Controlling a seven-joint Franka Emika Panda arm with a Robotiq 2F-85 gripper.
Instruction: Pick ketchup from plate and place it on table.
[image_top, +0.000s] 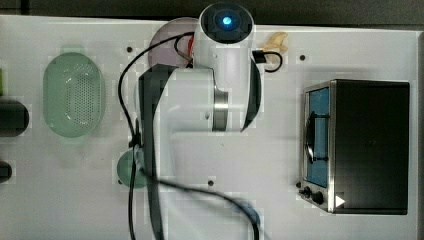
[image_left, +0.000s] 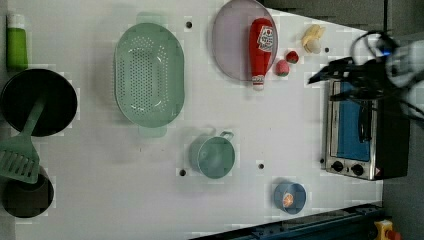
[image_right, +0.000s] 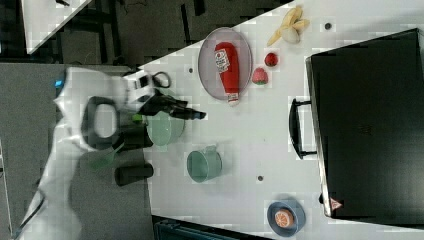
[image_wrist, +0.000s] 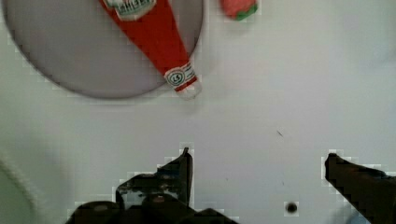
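Observation:
The red ketchup (image_left: 262, 47) bottle lies flat on the pale lilac plate (image_left: 230, 45), its white cap reaching over the rim toward the white table (image_left: 100, 165). In the wrist view the ketchup (image_wrist: 156, 32) and plate (image_wrist: 70, 60) lie ahead of my gripper (image_wrist: 257, 161). Its dark fingers (image_wrist: 180, 172) stand wide open over bare table with nothing between them. In the right view the gripper (image_right: 199, 115) hovers above the table, to the left of and below the plate (image_right: 210, 70).
Two strawberries (image_left: 282, 67) and a peeled banana (image_left: 312, 39) lie beside the plate. A toaster oven (image_left: 360, 130) stands at the left view's right. A pale-green basket (image_left: 149, 75), a green mug (image_left: 215, 155) and a blue bowl (image_left: 290, 196) also stand on the table.

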